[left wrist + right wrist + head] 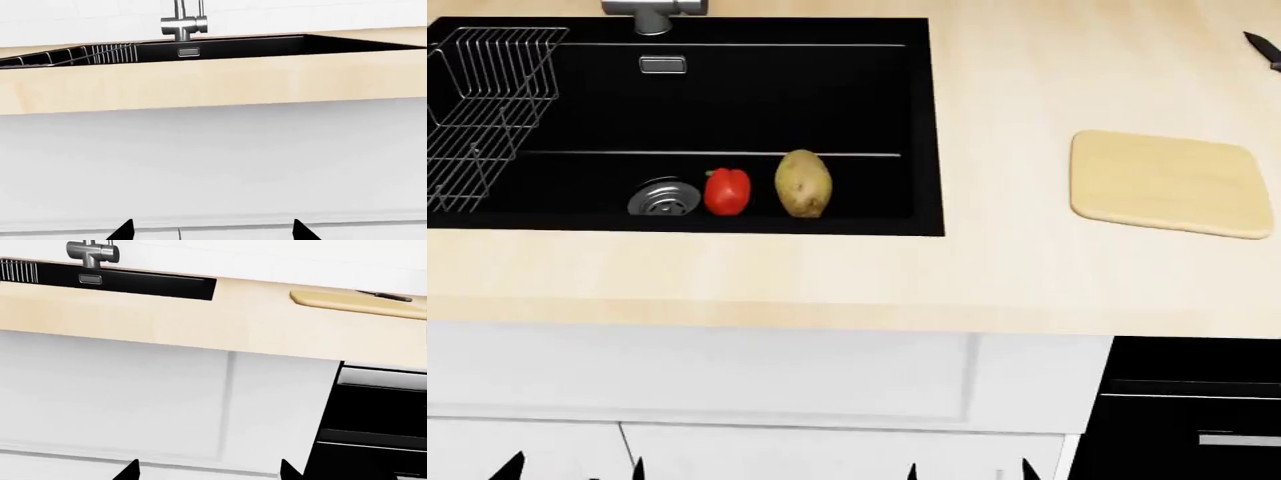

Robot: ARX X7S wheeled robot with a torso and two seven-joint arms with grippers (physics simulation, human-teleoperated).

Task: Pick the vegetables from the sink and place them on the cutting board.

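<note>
In the head view the black sink [921, 120] holds a red bell pepper [727, 191] and a tan potato [803, 183] side by side near its front wall, right of the steel drain [663, 198]. The wooden cutting board [1169, 183] lies bare on the counter to the right. My left gripper [571, 467] and right gripper [972, 471] hang low in front of the white cabinet doors, well below the counter, both open with nothing between the fingers. The wrist views show the sink [267, 47] [133, 285] and board [353, 304] edge-on; the vegetables are hidden there.
A wire rack [481, 110] sits in the sink's left side. The steel faucet [651, 10] stands behind the sink. A dark knife [1264, 50] lies at the counter's far right. A black oven front [1194, 410] is below the counter at right.
</note>
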